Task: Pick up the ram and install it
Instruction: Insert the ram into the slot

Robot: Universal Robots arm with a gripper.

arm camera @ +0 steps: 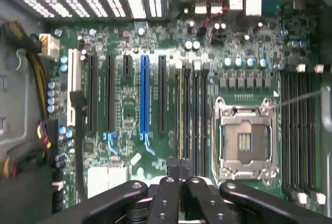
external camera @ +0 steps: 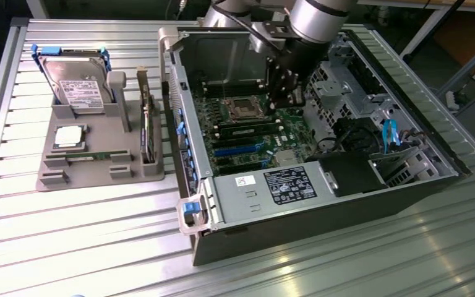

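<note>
One green ram stick point(external camera: 250, 130) sits in a memory slot of the motherboard, just beside the empty processor socket point(external camera: 242, 109). In the wrist view this ram stick point(arm camera: 180, 110) shows edge-on as a thin yellow-green line among the black slots. My gripper point(external camera: 286, 102) hangs inside the open computer case, above the socket and the slot area. In the wrist view, my gripper point(arm camera: 179, 168) has its black fingers pressed together, just above the near end of that stick. A second look-alike stick point(external camera: 96, 154) lies in the grey fixture tray point(external camera: 56, 179) outside the case.
The tray also carries a hard drive point(external camera: 77, 83), a square silver processor point(external camera: 70, 136) and a dark expansion card point(external camera: 146, 133) standing on edge. Case walls, the power supply point(external camera: 279, 185), drive cages point(external camera: 336, 86) and cables point(external camera: 390, 133) crowd the motherboard.
</note>
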